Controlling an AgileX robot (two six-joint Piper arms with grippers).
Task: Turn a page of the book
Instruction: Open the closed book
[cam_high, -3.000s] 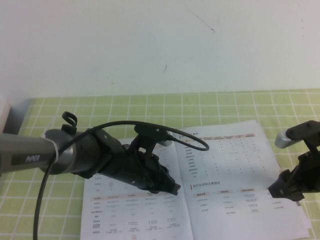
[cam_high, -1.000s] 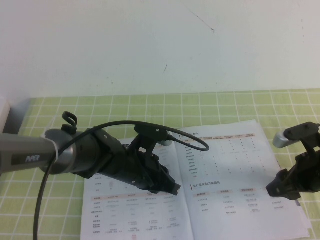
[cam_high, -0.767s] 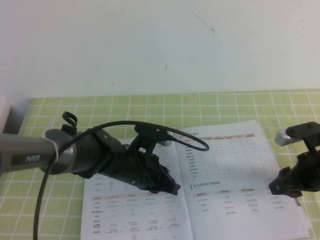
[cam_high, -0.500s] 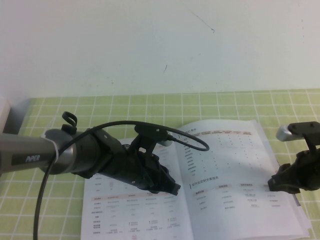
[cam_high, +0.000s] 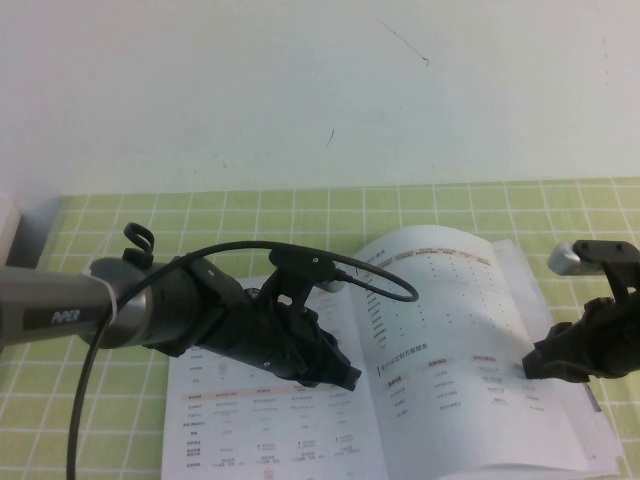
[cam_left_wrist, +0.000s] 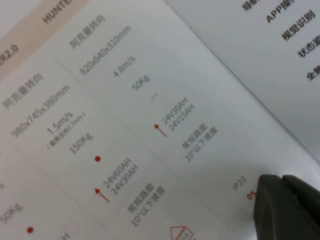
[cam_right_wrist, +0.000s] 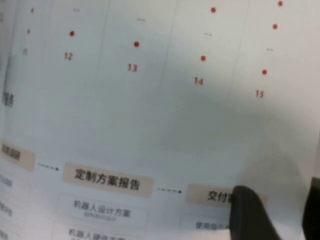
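Observation:
The book (cam_high: 270, 420) lies open on the green checked mat. My left gripper (cam_high: 352, 378) is shut, its tip resting on the left-hand leaf close to the spine; in the left wrist view (cam_left_wrist: 282, 202) it touches printed tables. The page (cam_high: 450, 300), the right-hand leaf with pink-headed tables, arches up off the book. My right gripper (cam_high: 532, 365) is at the page's outer edge, pushing it. In the right wrist view one finger (cam_right_wrist: 250, 215) lies over the page (cam_right_wrist: 150, 125) and the other stands past its edge.
The green checked mat (cam_high: 450, 205) runs back to a white wall. A white object (cam_high: 8, 225) sits at the far left edge. A black cable loop (cam_high: 390, 285) hangs off my left arm over the spine. Lower pages (cam_high: 595, 410) show under the lifted one.
My right gripper has moved slightly left with the page's outer edge; the page has gone from flat to a raised arch. My left arm has not moved.

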